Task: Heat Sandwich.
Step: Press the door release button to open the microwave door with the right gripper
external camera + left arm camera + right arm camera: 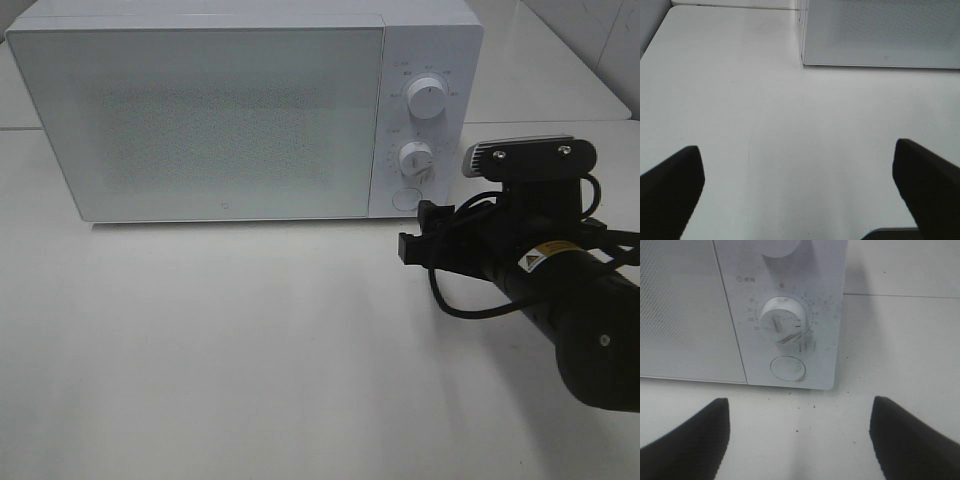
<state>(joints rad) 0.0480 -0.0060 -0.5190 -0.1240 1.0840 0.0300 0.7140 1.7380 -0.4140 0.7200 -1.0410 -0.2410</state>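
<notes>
The sandwich is out of view in every view. A white microwave (200, 110) stands at the back of the table with its door (210, 120) closed. My right gripper (420, 232) hovers just in front of the control panel, open and empty, a short way from the lower timer knob (414, 157) and the round button (405, 198). In the right wrist view the gripper (800, 440) faces the timer knob (784, 320) and the button (788, 368). My left gripper (800, 192) is open over bare table, with the microwave's front corner (880, 30) ahead of it.
The upper knob (428, 98) sits above the timer knob. The white table (220, 350) stretches in front of the microwave. The right arm's black body and cables (560, 290) fill the right side. Dark crumbs lie under the panel (810, 405).
</notes>
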